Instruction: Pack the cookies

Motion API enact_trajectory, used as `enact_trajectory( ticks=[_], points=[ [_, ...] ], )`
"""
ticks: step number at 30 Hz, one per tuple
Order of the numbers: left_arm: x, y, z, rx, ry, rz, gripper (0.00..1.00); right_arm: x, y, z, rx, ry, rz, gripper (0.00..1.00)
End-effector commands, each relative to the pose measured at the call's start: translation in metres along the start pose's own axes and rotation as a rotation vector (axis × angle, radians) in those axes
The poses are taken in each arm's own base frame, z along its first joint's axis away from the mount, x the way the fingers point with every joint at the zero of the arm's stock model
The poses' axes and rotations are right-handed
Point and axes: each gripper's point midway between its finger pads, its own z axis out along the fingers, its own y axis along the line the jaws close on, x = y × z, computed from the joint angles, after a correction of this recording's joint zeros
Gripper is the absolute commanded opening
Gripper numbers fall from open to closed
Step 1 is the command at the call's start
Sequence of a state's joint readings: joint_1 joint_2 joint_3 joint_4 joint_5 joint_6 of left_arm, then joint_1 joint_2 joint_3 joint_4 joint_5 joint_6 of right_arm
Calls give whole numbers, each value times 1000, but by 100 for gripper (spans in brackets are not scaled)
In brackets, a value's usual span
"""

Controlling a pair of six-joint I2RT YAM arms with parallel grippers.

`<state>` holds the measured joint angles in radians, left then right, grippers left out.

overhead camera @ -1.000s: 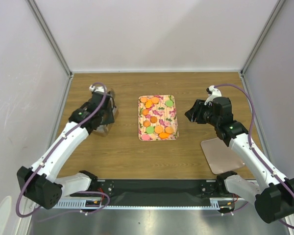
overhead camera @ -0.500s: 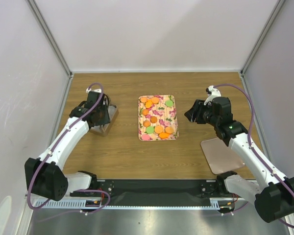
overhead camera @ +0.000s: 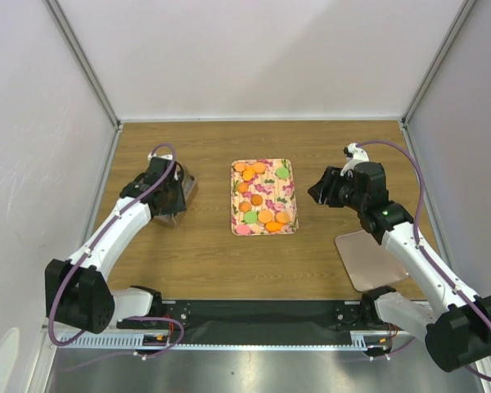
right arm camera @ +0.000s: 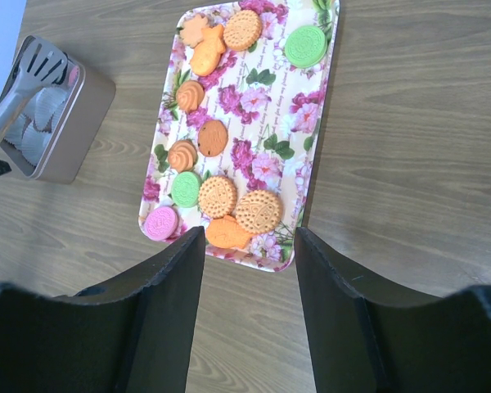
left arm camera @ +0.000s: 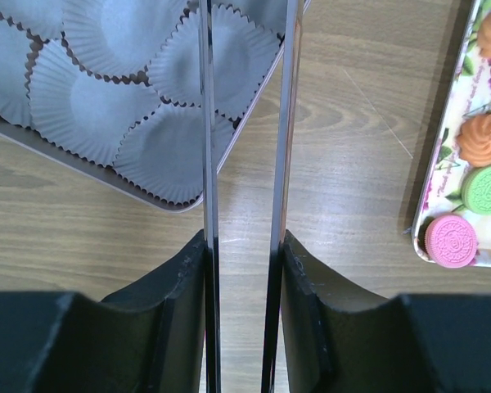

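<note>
1. Cookies point(right arm camera: 218, 196): about a dozen flat biscuits, all but one lying on the floral tray point(overhead camera: 288, 190) at the middle of the table. Most are orange, some round and some cut into shapes. There are two green ones, a pink one point(left arm camera: 451, 241) at the tray's near left corner and a dark brown one point(right arm camera: 213, 137) toward the centre. None is touched by a gripper.
2. Floral tray: rectangular with a pink-flower pattern, its long side running near to far. It lies between the two arms.
3. Right gripper point(right arm camera: 250, 237): hovers just right of the tray, level with its middle. The fingers stand apart with nothing between them. Its wrist camera looks across the whole tray.
4. Tin point(right arm camera: 74, 106): a rectangular metal container standing left of the tray and apart from it.
5. Paper cups point(left arm camera: 106, 106): white fluted cases that fill the tin edge to edge. A pink cookie is visible in them, at the tin's far end.
6. Tongs point(right arm camera: 24, 78): metal, with a slotted head that hangs over the tin. Their two thin blades run out from between the left fingers.
7. Left gripper point(left arm camera: 244, 239): clamped on the tongs, one blade against each inner finger face. It sits at the tin's edge, on the tray side.
8. Flat pale rectangular piece point(overhead camera: 372, 260): lies on the near right of the table beside the right arm, well apart from the tray.
9. Table point(overhead camera: 204, 254): wood-grain top bearing everything above.
</note>
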<state>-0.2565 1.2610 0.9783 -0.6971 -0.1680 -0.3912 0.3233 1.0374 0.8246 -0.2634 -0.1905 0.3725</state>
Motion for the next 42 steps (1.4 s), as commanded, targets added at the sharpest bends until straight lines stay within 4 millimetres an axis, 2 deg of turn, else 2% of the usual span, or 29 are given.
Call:
enact_trajectory(
  ticks=[1, 7, 17, 25, 32, 39, 40, 42],
  points=[
    [-9, -3, -2, 30, -43, -13, 40, -10, 5, 1, -14, -37, -13, 54],
    [0, -3, 2, 41, -25, -20, 41, -10, 5, 1, -15, -35, -12, 53],
    [4, -7, 6, 58, -10, -20, 41, -11, 5, 0, -15, -38, -14, 54],
    [5, -6, 2, 66, -19, -13, 49, -10, 5, 1, -14, -36, -12, 54],
    [2, -6, -4, 70, -29, -4, 49, -11, 5, 0, -14, -37, -14, 54],
    [-19, -7, -35, 89, -94, 10, 48, -11, 6, 0, -17, -37, -15, 54],
    [-27, -11, -44, 105, -124, 8, 48, -12, 7, 1, -19, -40, -14, 54],
    [-29, -19, -54, 129, -137, 23, 48, -11, 6, 1, -16, -38, -12, 53]
  ],
)
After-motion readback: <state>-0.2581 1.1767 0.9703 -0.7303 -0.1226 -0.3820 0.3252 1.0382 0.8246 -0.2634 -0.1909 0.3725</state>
